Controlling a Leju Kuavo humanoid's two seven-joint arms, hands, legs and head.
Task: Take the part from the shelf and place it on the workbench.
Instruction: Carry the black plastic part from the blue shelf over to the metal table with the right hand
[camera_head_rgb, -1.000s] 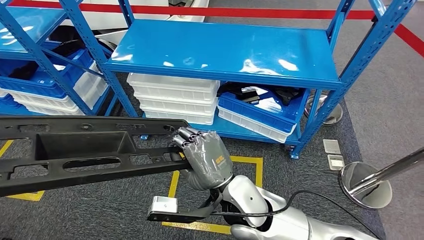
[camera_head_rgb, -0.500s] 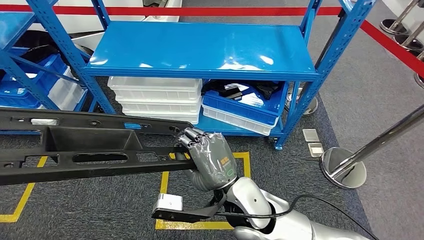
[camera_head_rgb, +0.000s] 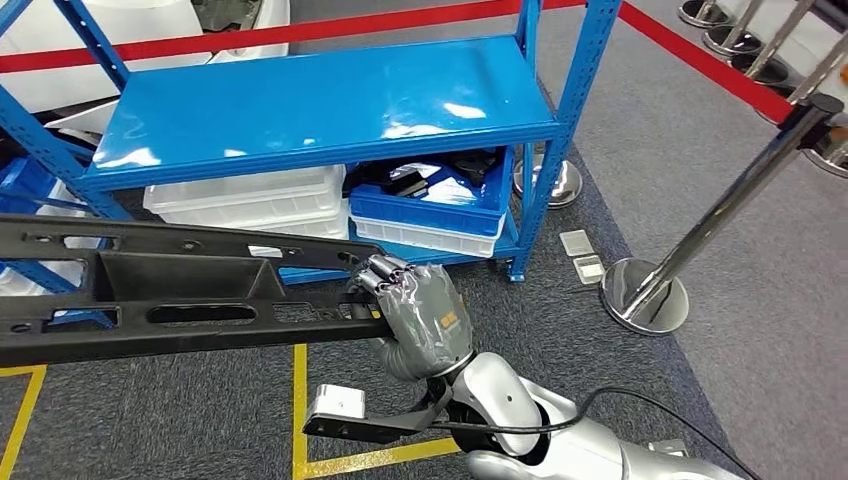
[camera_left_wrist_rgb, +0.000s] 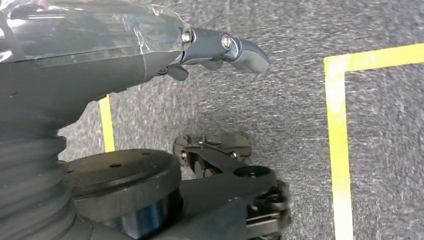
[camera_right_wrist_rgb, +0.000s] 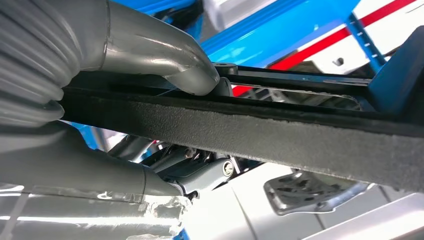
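Right hand (camera_head_rgb: 420, 318) grips the long black part (camera_head_rgb: 180, 290) at its near end: fingers (camera_head_rgb: 385, 275) curl over the part's top edge, palm against its side. The part runs away from the hand toward the robot's left, roughly level, held in the air over the grey carpeted floor (camera_head_rgb: 600, 380). Its body has an open rectangular pocket and several slots along its length; far end runs out of the head view.

Right wrist view: thumb (camera_right_wrist_rgb: 165, 55) pressed onto one side of the part, fingers on the other, the part's rough black edge (camera_right_wrist_rgb: 260, 135) clamped between them. Hold looks firm; the hand is closed around the part.

Beyond the hand, past the part: blue shelf (camera_head_rgb: 320, 105), top deck bare and glossy. On its lower level, white bins (camera_head_rgb: 250, 200) and a blue bin (camera_head_rgb: 430, 205) with dark items inside. The part is clear of the shelf, not touching it.

To the right of the hand: chrome stanchion (camera_head_rgb: 650, 290) on a round base, red belt lines behind. Yellow tape lines (camera_head_rgb: 300, 400) on the floor below the hand.

Left hand (camera_left_wrist_rgb: 150, 50): hangs over the carpet in the left wrist view, nothing seen in it; the fingers (camera_left_wrist_rgb: 240, 50) reach out straight, how far apart cannot tell
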